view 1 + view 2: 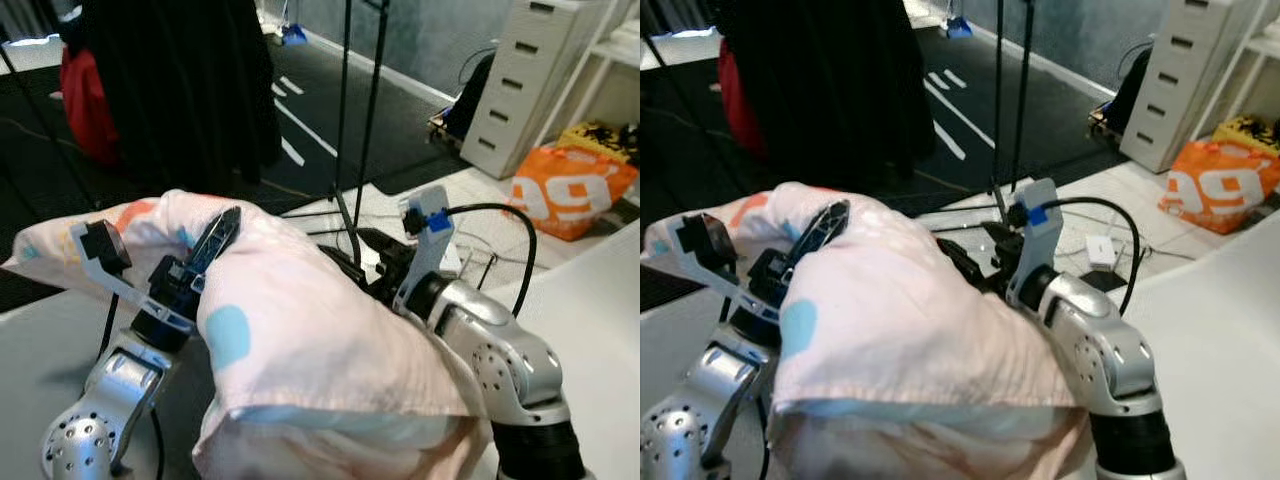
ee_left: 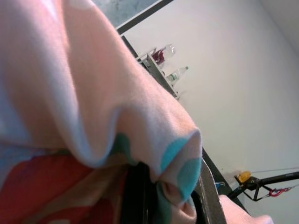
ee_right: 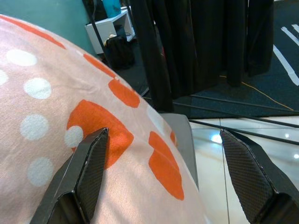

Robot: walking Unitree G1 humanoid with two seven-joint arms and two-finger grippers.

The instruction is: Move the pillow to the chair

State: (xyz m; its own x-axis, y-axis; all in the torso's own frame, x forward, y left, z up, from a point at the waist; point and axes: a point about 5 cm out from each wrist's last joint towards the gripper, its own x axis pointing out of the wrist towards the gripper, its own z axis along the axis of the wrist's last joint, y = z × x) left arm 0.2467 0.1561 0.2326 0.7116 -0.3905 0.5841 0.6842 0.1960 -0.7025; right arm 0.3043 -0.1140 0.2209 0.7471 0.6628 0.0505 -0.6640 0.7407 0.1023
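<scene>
The pillow [image 1: 300,330], pale pink with orange and teal patches and white dots, is held up close in front of the robot's chest, carried between both arms above a grey surface. The left tool [image 1: 205,255] sits at the pillow's left side; one black finger lies across the top of the fabric, and in the left wrist view a fold with a teal patch [image 2: 180,161] is pinched between the fingers, so this tool is clamped on the pillow. The right tool [image 3: 177,177] presses against the pillow's right side with its two fingers spread wide apart: one finger [image 3: 86,172] rests on the orange-patterned cloth, the other [image 3: 250,175] stands free over the floor beyond. It looks more like bracing than gripping.

The step in hand appears to be the carry: the pillow is lifted and supported, not yet set down. Ahead lie dark flooring with white lines, a black curtain [image 1: 180,80], a thin black stand [image 1: 358,110], a white drawer unit [image 1: 530,80] and an orange bag [image 1: 565,190]. I cannot pick out the chair with any certainty. The next move likely calls for turning or walking until the chair comes into sight, keeping the left pinch firm and the right arm pressed in so the pillow does not slump out
</scene>
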